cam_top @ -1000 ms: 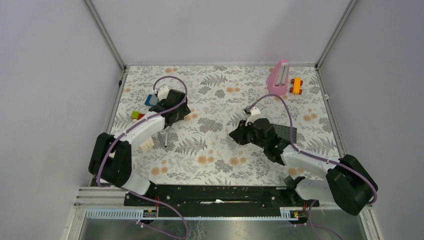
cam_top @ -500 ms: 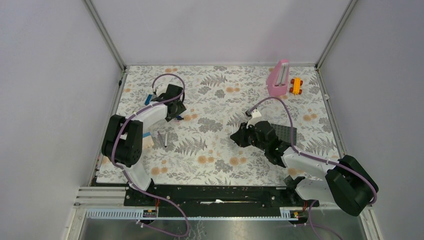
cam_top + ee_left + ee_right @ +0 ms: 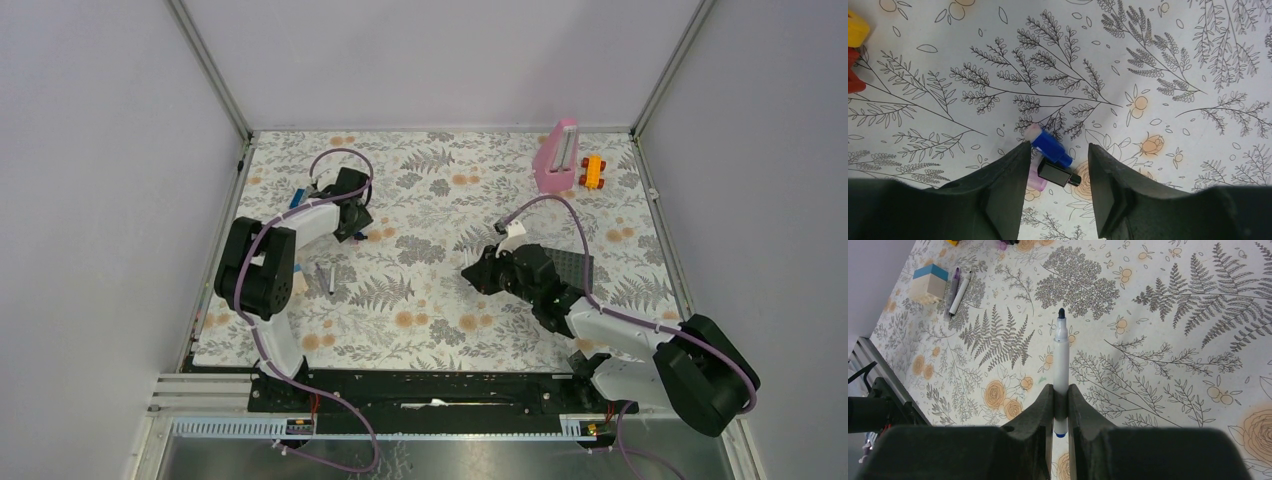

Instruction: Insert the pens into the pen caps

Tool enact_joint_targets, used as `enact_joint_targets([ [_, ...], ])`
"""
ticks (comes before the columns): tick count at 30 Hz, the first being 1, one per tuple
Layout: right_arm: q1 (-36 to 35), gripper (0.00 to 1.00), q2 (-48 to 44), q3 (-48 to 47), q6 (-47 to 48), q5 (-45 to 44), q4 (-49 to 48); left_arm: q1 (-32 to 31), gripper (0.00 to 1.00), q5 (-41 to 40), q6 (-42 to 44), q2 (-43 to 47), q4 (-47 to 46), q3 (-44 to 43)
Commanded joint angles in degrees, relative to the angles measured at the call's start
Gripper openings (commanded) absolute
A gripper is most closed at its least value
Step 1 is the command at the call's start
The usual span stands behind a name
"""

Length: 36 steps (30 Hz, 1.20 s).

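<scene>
In the left wrist view a blue cap (image 3: 1050, 146) and a black cap (image 3: 1055, 173) lie touching on the floral mat. A pale purple cap (image 3: 1037, 182) is half hidden behind the left finger. My left gripper (image 3: 1059, 148) is open, low over the mat, with these caps between its fingers; it also shows in the top view (image 3: 352, 215). My right gripper (image 3: 1060, 389) is shut on a white pen (image 3: 1062, 355) with a dark tip pointing away, held above the mat mid-table (image 3: 480, 272). Two more pens (image 3: 959, 286) lie side by side at the left (image 3: 326, 278). No green cap shows.
A blue-and-beige block (image 3: 928, 282) sits beside the loose pens. Yellow (image 3: 855, 29) and red bricks lie left of the left gripper. A pink holder (image 3: 558, 155) and an orange toy (image 3: 593, 170) stand at the back right. A dark baseplate (image 3: 578, 266) lies under the right arm.
The left arm has lowered its open gripper over the caps. The right gripper has kept the pen and shifted slightly.
</scene>
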State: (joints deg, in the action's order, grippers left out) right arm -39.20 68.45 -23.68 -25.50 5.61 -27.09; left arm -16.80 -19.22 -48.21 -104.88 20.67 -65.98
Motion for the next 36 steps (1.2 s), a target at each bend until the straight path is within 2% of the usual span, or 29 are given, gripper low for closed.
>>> enact_joint_targets([
  [1, 1.33, 0.00, -2.31, 1.46, -0.12, 1.16, -4.55, 0.43, 0.50, 0.46, -0.12, -0.65, -1.22, -2.21],
  [5, 2.27, 0.00, -2.50, 1.90, -0.60, 2.21, -5.14, 0.44, 0.49, 0.18, 0.08, -1.31, -1.24, -2.21],
  [13, 3.35, 0.00, -2.84, 2.62, -1.22, 3.47, -6.10, 0.62, 0.41, -0.05, 0.69, -2.26, -1.26, -2.51],
  [17, 3.73, 0.00, -3.05, 2.98, -1.55, 4.00, -6.54, 0.70, 0.33, -0.13, 1.08, -2.99, -0.90, -2.80],
  [22, 4.24, 0.00, -3.27, 3.29, -1.74, 4.43, -6.83, 0.74, 0.31, -0.20, 2.06, -3.54, -1.49, -3.10],
  [25, 4.42, 0.00, -3.39, 3.45, -1.78, 4.67, -7.01, 0.81, 0.23, -0.61, 2.77, -3.63, -1.51, -3.37],
  [29, 4.67, 0.00, -3.39, 3.55, -2.01, 4.89, -7.27, 0.80, 0.07, 0.23, 3.46, -3.50, -1.57, -3.06],
  [36, 5.01, 0.00, -3.38, 3.65, -2.23, 5.24, -7.27, 0.65, 0.00, 3.75, 3.22, -1.77, -2.49, 0.03],
])
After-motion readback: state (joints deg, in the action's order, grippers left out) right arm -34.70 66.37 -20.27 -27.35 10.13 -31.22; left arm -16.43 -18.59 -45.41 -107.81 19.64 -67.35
